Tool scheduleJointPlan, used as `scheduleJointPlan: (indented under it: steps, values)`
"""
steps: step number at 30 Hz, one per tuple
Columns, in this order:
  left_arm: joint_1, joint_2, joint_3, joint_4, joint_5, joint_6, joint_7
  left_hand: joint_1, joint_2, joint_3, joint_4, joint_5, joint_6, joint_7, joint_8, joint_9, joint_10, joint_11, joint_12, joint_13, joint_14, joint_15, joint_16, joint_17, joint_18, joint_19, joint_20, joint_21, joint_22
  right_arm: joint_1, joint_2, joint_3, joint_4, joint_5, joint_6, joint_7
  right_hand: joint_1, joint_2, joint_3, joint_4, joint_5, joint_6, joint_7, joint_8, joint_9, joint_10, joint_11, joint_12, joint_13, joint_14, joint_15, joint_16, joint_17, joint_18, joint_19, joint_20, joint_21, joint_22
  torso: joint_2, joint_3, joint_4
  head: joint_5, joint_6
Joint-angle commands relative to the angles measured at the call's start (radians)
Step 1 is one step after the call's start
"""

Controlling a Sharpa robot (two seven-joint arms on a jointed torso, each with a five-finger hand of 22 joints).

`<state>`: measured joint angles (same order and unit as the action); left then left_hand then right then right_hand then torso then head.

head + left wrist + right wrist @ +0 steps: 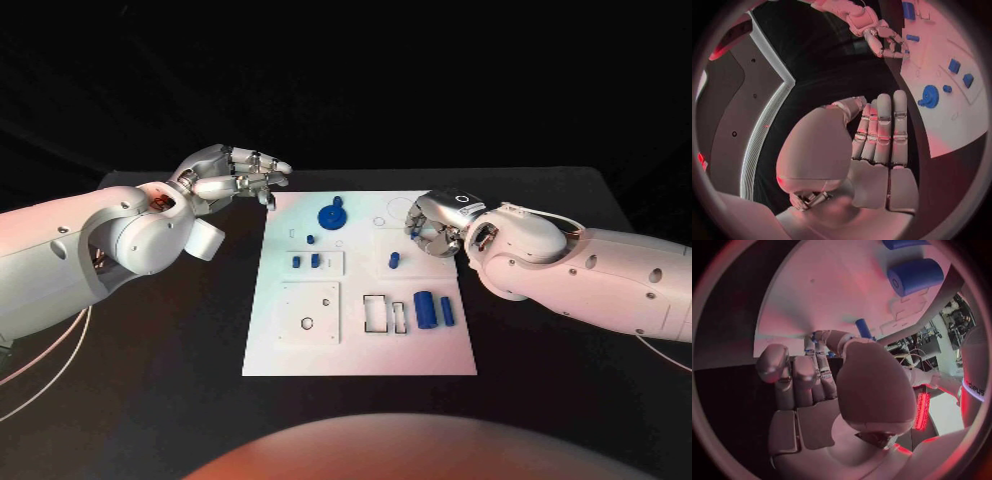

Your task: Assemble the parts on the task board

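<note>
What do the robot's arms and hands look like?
Both arms are made of smooth, rounded white shells with small dark screw holes. Thin pale cables trail from the left arm. The left hand and right hand are silver metal, with many jointed fingers built from small segments. A dark ring with a bright dot sits at the right wrist.

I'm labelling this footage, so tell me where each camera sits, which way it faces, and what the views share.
Head view: on the head, looking down at the task board; both arms enter, left hand, right hand.
Left wrist view: behind the left hand, facing the board's edge.
Right wrist view: behind the right hand, facing the board.
Shared: blue parts on the white board.
</note>
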<state>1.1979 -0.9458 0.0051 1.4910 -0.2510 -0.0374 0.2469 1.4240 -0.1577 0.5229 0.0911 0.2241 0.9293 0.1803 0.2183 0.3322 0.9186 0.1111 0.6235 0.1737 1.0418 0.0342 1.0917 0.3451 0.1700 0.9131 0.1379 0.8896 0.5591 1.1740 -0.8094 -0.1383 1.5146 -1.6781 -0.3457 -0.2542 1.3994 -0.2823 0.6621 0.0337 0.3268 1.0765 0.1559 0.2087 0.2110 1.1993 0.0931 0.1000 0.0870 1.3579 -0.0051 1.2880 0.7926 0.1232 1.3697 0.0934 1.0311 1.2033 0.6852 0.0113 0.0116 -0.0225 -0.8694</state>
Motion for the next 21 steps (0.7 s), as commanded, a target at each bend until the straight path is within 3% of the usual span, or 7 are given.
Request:
scheduleJointPlan:
  steps: [1,11,21]
  values:
    - [0.0,0.001,0.0,0.002,-0.004,0.018,0.001,-0.004,0.009,-0.001,-0.006,0.005,-0.005,-0.001,-0.004,0.001,-0.007,-0.001,0.004,0.002,0.0,0.005,-0.004,0.001,0.013,0.006,-0.003,-0.004,0.001,-0.002,-0.002,-0.001,0.001,-0.037,0.019,-0.024,-0.016,-0.002,-0.002,-0.009,-0.005,-0.013,0.001,0.003,0.002,-0.009,-0.003,-0.007,-0.005,-0.003,0.007,-0.007,-0.001,-0.008,-0.007,0.002,-0.008,-0.002,0.0,-0.0003,0.0005,-0.002,0.0]
    - [0.0,0.0,0.0,0.002,-0.005,0.019,0.0,-0.004,0.009,-0.001,-0.006,0.005,-0.005,-0.001,-0.004,0.001,-0.007,-0.001,0.004,0.002,0.0,0.005,-0.004,0.001,0.013,0.006,-0.003,-0.004,0.001,-0.003,-0.001,-0.002,0.005,-0.044,0.026,-0.025,-0.022,-0.005,-0.008,-0.013,-0.005,-0.018,0.002,0.003,0.004,-0.012,-0.001,-0.01,-0.004,-0.003,0.009,-0.006,0.005,-0.009,-0.007,0.005,-0.004,0.002,0.0,-0.0004,0.0005,-0.002,0.0]
    - [0.0,0.001,0.0,0.003,-0.005,0.02,0.0,-0.006,0.009,-0.001,-0.006,0.005,-0.006,0.0,-0.005,0.002,-0.01,0.0,0.004,0.002,0.0,0.005,-0.004,0.002,0.013,0.005,-0.003,-0.004,0.001,-0.005,0.008,-0.002,0.002,-0.044,0.029,-0.021,-0.034,0.01,-0.012,-0.015,-0.005,-0.007,-0.004,0.02,0.016,0.011,-0.008,-0.004,0.003,0.01,0.006,0.01,0.043,-0.014,0.005,0.005,0.029,0.026,0.001,-0.0004,0.0012,-0.004,-0.001]
